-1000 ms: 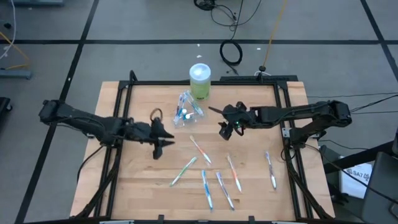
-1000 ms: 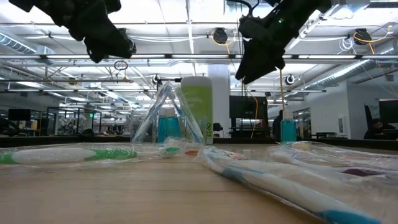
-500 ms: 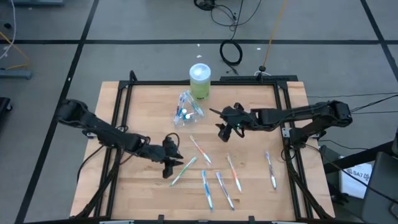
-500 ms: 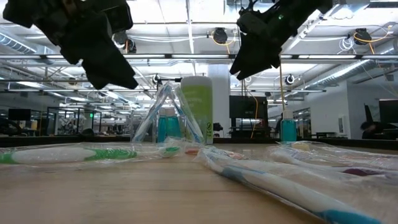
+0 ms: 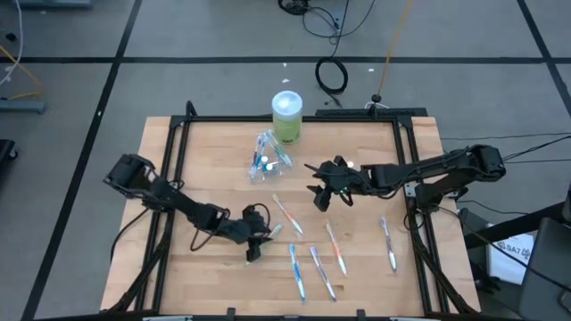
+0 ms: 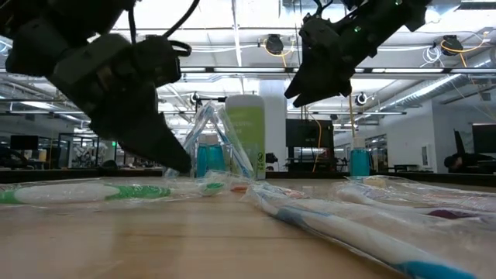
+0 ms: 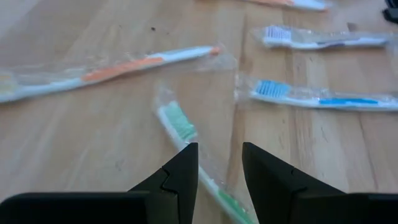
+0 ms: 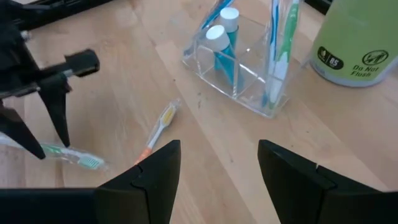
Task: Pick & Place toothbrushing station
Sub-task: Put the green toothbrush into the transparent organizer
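Wooden tabletop [image 5: 192, 160] inside a black frame, with an open office floor stretching behind it. Near the far edge stands a clear plastic holder [image 5: 266, 159] with white-capped teal tubes [image 8: 219, 42] and several toothbrushes in it, just beside a green container [image 5: 287, 117]. Several wrapped toothbrushes lie scattered over the front half.

The left gripper [image 5: 253, 242] is low over the green toothbrush [image 7: 180, 127], fingers parted on either side of its handle, not yet closed on it. The right gripper [image 5: 323, 189] hovers between the holder and the loose brushes, jaws wide and empty.

That brush looks light and stiff, but its loose, slick wrapper could slide. I'd pinch mid-handle, across the narrow width, firmly enough to catch the plastic underneath.
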`<action>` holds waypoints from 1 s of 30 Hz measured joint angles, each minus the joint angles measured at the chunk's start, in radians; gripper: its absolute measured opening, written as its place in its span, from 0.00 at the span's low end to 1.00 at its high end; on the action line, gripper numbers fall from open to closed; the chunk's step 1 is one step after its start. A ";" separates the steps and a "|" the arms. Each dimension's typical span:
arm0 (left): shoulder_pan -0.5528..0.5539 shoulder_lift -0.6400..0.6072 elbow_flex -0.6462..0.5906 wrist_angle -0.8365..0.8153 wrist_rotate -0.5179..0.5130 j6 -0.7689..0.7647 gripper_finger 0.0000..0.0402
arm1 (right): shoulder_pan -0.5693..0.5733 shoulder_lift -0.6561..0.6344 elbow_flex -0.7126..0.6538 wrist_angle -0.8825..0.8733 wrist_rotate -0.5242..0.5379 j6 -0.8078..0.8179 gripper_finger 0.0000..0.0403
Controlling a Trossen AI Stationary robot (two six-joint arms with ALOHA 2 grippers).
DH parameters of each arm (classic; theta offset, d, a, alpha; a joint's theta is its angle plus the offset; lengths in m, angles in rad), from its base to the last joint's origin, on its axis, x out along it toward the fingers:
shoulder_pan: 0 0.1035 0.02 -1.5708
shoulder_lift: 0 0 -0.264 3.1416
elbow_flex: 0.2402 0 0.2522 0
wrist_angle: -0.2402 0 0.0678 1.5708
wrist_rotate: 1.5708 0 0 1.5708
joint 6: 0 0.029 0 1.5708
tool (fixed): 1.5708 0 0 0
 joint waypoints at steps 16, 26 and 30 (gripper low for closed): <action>0.002 0.100 0.005 -0.049 -0.055 0.091 0.33 | 0.004 0.000 -0.008 0.017 0.000 0.009 0.52; 0.043 0.099 0.005 -0.073 0.008 0.253 0.15 | 0.004 0.000 -0.008 0.017 0.000 0.005 0.52; 0.060 0.100 0.004 -0.079 0.037 0.249 0.03 | 0.004 0.000 -0.008 0.017 0.000 0.005 0.52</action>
